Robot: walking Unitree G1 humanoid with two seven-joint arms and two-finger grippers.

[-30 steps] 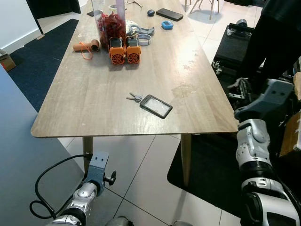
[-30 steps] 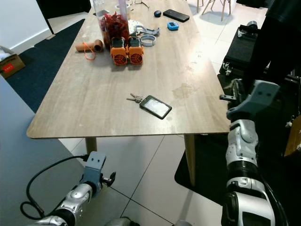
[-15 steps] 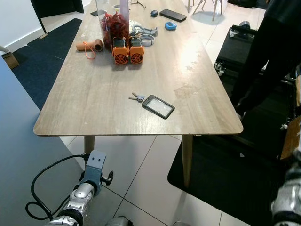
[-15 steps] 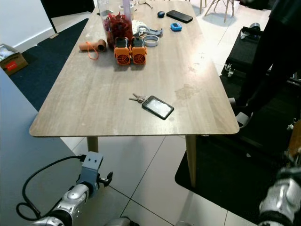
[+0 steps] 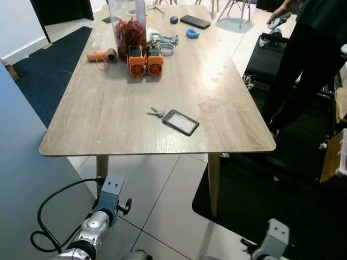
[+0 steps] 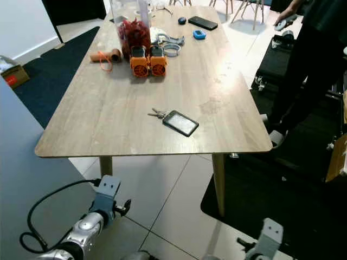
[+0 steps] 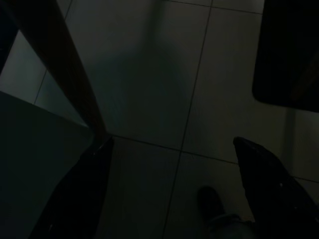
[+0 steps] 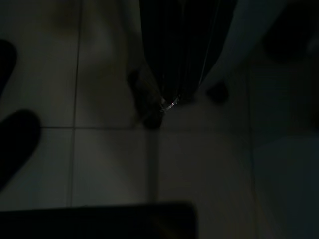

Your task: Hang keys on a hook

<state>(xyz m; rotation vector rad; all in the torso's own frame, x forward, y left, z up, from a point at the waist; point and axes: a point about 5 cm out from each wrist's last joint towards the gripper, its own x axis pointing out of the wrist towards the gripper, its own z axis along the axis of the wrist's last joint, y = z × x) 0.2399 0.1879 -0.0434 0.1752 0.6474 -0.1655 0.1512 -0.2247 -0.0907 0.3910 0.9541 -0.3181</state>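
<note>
A long wooden counter stands on pale floor tiles, with a dark rug on either side and a person in dark clothes near its right edge. The keys lie flat on the near half of the counter, joined to a dark card holder that rests just beside them on the right. Farther up the counter sit two orange fan-like units side by side, with a clear jar of red pieces just behind them, a cardboard tube with an orange cord to their left, and a phone and a small blue object near the far end. No hook is visible in these pictures. As for progress, the task looks barely begun: the keys are untouched, and both picking them up and finding the hook remain. The left gripper hangs low beside the counter leg, its fingers spread apart and empty over dim floor tiles. The right arm is moving near the floor, and the dark right wrist view does not let me tell how its fingers stand. No brand, label or writing is readable; the card holder's face is too small to make out.
</note>
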